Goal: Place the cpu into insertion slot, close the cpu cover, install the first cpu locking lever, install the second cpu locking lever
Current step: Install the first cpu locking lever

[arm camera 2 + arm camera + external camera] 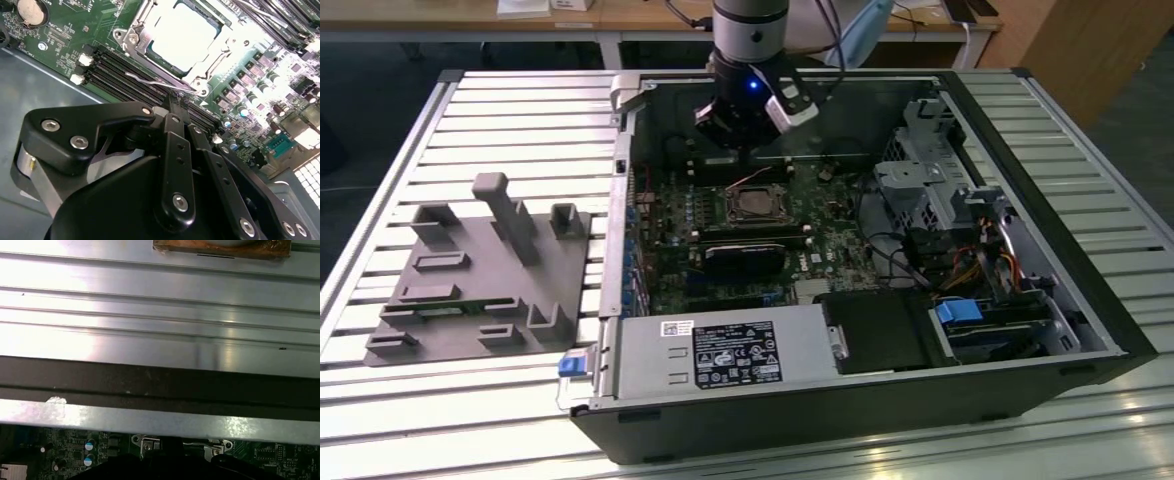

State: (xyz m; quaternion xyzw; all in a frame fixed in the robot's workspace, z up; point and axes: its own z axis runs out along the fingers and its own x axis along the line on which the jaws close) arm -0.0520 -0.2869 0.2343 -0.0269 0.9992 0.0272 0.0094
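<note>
The cpu (182, 35) lies flat in the insertion slot (754, 205) on the green board, its metal top glaring bright. The cpu cover (141, 47), a silvery frame, lies down around it. A thin wire locking lever (150, 81) runs along the socket's near side and ends in a hook. My gripper (176, 102) hangs just behind the socket inside the case (736, 150). Its black fingers (175, 150) are pressed together, tips right at the lever wire. They do not pinch the wire; whether they touch it is hidden.
The open computer case (1067, 250) lies on a slatted metal table (520, 110). A power supply (720, 355) sits at the front and drive cages (947, 190) at the exterior view's right. Black memory slots (120, 67) run beside the socket. A grey fixture plate (480, 280) sits at the exterior view's left.
</note>
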